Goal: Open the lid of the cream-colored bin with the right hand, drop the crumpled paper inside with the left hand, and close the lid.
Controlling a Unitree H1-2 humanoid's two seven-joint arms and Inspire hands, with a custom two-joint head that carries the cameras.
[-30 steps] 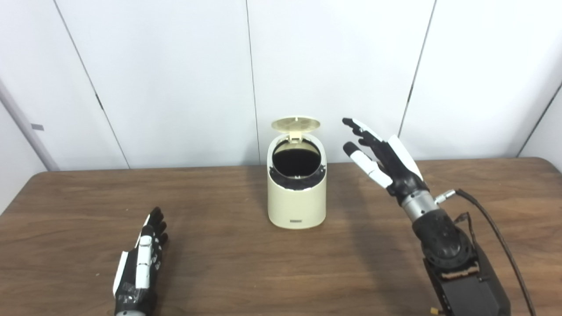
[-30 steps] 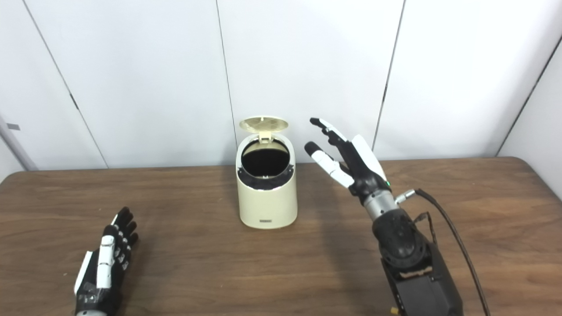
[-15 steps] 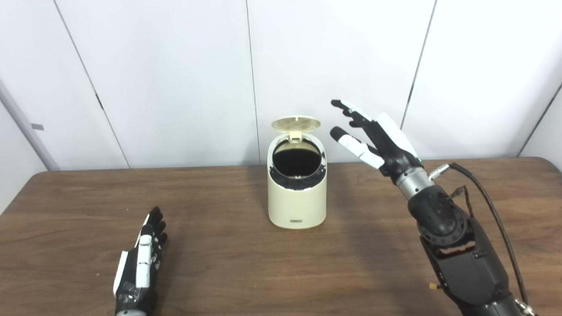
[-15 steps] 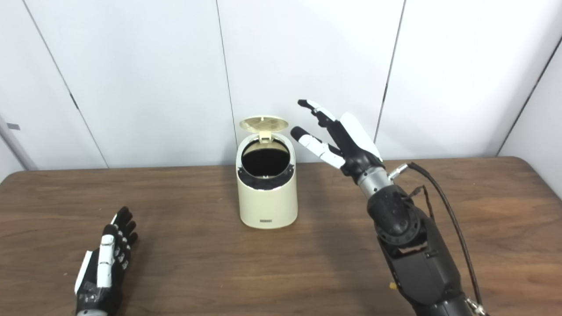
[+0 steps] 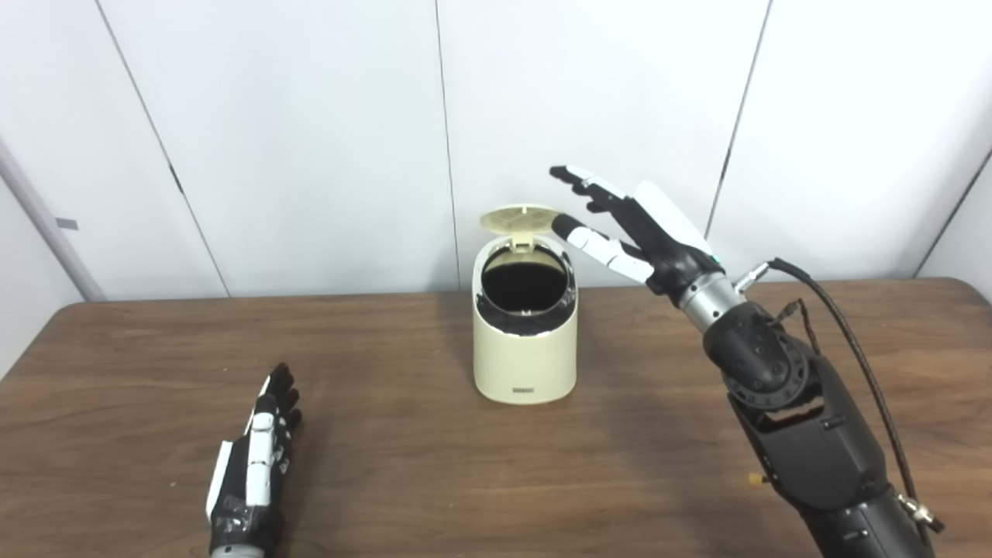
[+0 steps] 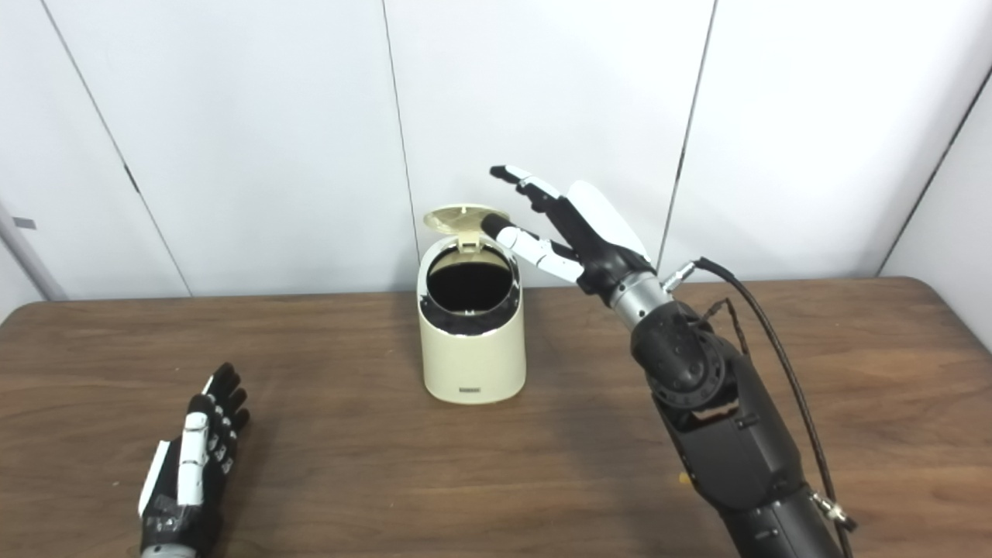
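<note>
Left eye view shows you the right hand [image 5: 647, 232], open and holding nothing, has moved up beside the raised lid [image 5: 521, 219] of the cream bin [image 5: 525, 341], ready to close it, while your empty left hand [image 5: 252, 473] is held on edge over the table [image 5: 403, 465] and no paper shows.

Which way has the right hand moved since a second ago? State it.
Yes. The right hand moved up and left toward the bin, its fingers now by the open lid.

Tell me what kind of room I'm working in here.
Probably a lab or test room, not a home: plain white wall panels, one bare wooden table, and only a cream-colored bin with its lid up. No furnishings show.
</note>
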